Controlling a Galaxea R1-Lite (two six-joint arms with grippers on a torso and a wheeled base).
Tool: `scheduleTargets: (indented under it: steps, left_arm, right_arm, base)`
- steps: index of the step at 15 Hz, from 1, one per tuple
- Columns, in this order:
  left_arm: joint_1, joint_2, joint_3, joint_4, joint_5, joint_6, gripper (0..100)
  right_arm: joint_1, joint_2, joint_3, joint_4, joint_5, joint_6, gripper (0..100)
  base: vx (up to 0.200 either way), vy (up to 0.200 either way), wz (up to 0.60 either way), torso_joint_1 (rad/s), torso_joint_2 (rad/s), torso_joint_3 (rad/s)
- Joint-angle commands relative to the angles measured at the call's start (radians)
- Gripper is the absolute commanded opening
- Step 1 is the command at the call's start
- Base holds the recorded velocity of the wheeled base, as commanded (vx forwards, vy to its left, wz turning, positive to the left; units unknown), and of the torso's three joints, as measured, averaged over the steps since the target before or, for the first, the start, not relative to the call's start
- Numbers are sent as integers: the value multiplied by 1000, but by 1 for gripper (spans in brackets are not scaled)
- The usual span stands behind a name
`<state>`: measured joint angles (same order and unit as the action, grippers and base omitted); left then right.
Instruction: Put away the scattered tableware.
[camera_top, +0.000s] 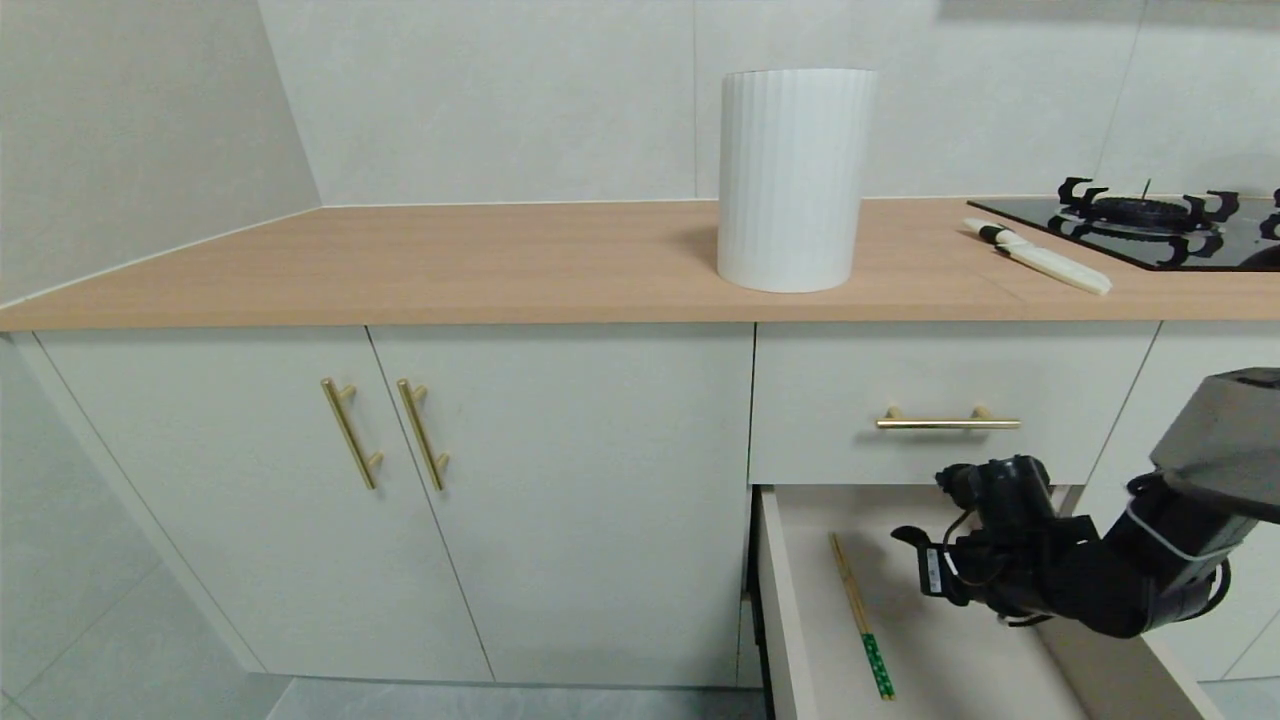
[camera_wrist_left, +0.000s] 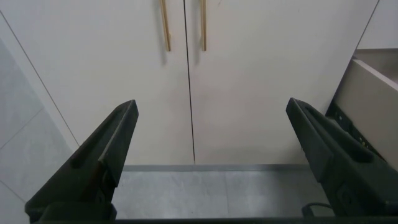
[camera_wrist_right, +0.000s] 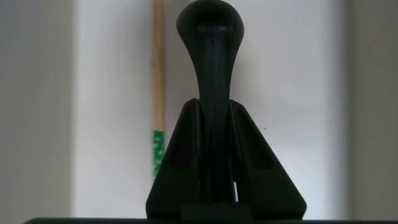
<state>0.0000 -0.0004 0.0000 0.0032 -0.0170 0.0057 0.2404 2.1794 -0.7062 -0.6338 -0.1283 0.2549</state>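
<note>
The lower drawer (camera_top: 783, 600) at the right stands pulled out. A pair of wooden chopsticks (camera_top: 860, 615) with green ends lies on its floor. My right gripper (camera_top: 935, 565) hangs over the drawer, just right of the chopsticks (camera_wrist_right: 158, 93). It is shut on a black spoon (camera_wrist_right: 208, 37), whose rounded end sticks out past the fingertips of the right gripper (camera_wrist_right: 214, 109). A white-handled knife (camera_top: 1040, 258) lies on the wooden counter beside the stove. My left gripper (camera_wrist_left: 211, 162) is open, low in front of the cabinet doors, with nothing between its fingers.
A tall white ribbed container (camera_top: 793, 180) stands on the counter (camera_top: 450, 260) above the drawers. A black gas stove (camera_top: 1150, 225) is at the far right. Two cabinet doors (camera_top: 400, 480) with gold handles are shut, as is the upper drawer (camera_top: 950, 400).
</note>
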Motion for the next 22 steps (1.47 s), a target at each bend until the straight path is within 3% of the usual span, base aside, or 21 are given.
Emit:
scheduleTargets:
  steps: [1, 15, 16, 22]
  left_arm:
    - [0, 0, 0, 0, 0, 0, 100]
    - [0, 0, 0, 0, 0, 0, 100]
    - [0, 0, 0, 0, 0, 0, 100]
    - [0, 0, 0, 0, 0, 0, 100]
  right_arm:
    - [0, 138, -4, -12, -2, -5, 0]
    - [-1, 223, -38, -10, -67, -11, 0]
    - [-1, 224, -42, -10, -67, -9, 100]
    - [-1, 208, -35, -10, -67, -8, 100]
  base:
    - [0, 0, 0, 0, 0, 0]
    - [0, 0, 0, 0, 0, 0]
    - [0, 0, 0, 0, 0, 0]
    - [0, 0, 0, 0, 0, 0]
